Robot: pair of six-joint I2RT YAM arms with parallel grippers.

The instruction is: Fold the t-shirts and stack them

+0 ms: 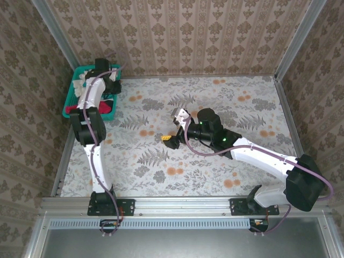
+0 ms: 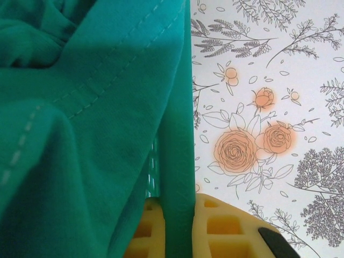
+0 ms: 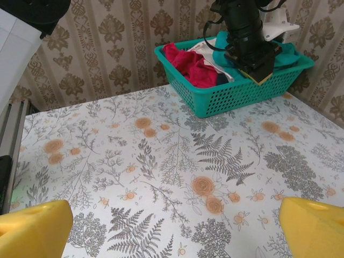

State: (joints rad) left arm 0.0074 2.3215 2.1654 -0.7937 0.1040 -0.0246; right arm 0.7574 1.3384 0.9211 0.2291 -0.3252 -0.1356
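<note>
While its yellow fingers (image 2: pixel 226 231) stand close together on either side of the teal basket's rim, the left gripper (image 2: pixel 177 236) grips the rim beside the teal t-shirt (image 2: pixel 80 134) over the far-left corner of the flower-printed table (image 2: pixel 279 80). Seen from the left wrist, the shirt is plain deep teal, creased into soft folds, with a line of pale stitching along a seam. It hangs so close to the camera that the frame cuts off its outline on three sides, and its full shape cannot be made out. The cloth also covers part of one finger.

From the right wrist, the left gripper's black body stands over the teal mesh basket (image 3: pixel 236 97), which sits against the patterned wall (image 3: pixel 107 43), and it blocks part of the load. Inside, a crumpled red t-shirt (image 3: pixel 188 64) lies at the end nearer the arm bases, with a white t-shirt (image 3: pixel 207 47) beside it and more teal cloth under and beyond the gripper. A dark patch among them is too small to identify.

Well apart, near the middle of the table, the right gripper (image 3: pixel 172 228) hangs with its jaws spread wide above the printed surface.
</note>
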